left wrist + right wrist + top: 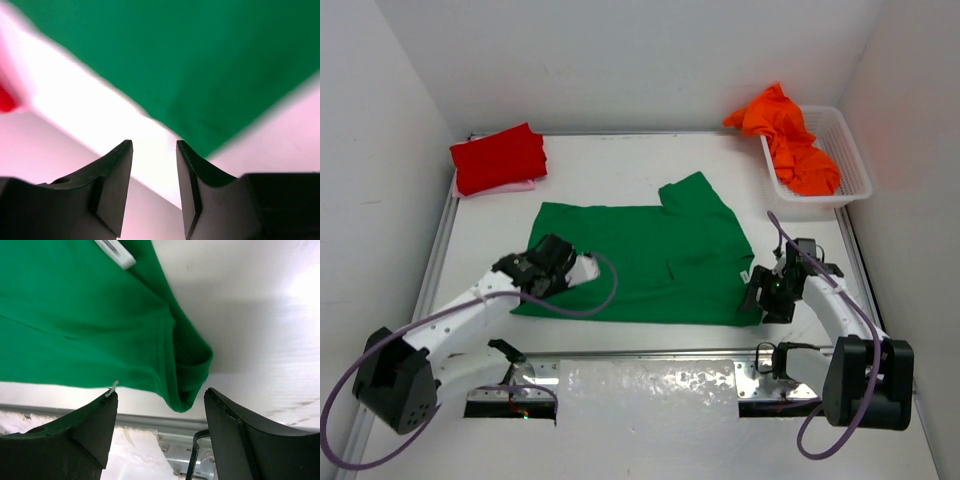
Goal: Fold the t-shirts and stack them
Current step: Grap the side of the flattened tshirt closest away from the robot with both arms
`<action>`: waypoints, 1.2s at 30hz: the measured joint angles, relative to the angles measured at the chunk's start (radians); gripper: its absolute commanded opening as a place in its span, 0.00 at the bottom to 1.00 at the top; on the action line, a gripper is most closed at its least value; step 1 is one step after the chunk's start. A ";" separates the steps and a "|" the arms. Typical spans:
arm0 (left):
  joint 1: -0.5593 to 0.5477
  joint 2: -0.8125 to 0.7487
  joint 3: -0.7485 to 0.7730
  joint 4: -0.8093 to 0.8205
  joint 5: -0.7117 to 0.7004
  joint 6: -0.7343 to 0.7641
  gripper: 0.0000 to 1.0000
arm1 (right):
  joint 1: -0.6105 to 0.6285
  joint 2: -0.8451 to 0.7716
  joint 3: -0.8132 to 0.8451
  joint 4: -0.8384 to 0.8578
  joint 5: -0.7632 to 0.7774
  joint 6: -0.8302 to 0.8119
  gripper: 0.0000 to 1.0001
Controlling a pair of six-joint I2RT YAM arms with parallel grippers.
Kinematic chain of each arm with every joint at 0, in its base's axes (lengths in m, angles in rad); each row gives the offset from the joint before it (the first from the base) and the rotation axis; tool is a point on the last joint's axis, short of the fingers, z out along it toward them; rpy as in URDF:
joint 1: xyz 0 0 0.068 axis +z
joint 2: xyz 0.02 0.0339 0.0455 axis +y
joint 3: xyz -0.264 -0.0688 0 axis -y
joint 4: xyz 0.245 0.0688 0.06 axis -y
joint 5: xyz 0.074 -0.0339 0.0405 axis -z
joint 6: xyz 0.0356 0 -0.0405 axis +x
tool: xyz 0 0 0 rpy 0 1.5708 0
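The green t-shirt (pixel 650 260) lies spread at frame centre, with the left gripper (pixel 154 145) at its lower-left corner and the right gripper (pixel 159 392) at its lower-right, both parted and gripping nothing.

Pink t-shirt (pixel 506 188) mostly beneath red t-shirt (pixel 498 157)

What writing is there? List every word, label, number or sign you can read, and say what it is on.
No text can be read in any view.
White tag on the green t-shirt: no legible print in the right wrist view, too small in the top view.
Basket: no markings visible.
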 measured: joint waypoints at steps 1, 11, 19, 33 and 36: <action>-0.001 -0.038 -0.069 -0.012 0.003 0.022 0.39 | 0.000 -0.002 -0.015 0.001 -0.006 0.006 0.68; 0.019 -0.055 -0.417 0.165 -0.106 0.159 0.40 | 0.000 0.008 -0.068 0.039 -0.026 0.018 0.66; 0.070 0.035 -0.367 0.308 -0.071 0.158 0.37 | -0.004 0.038 -0.079 0.096 -0.027 0.056 0.63; 0.073 0.011 -0.361 0.213 0.020 0.121 0.00 | -0.005 0.077 -0.093 0.185 -0.044 0.100 0.00; 0.073 -0.048 -0.351 0.126 0.042 0.097 0.00 | -0.005 0.026 -0.094 0.142 -0.005 0.105 0.00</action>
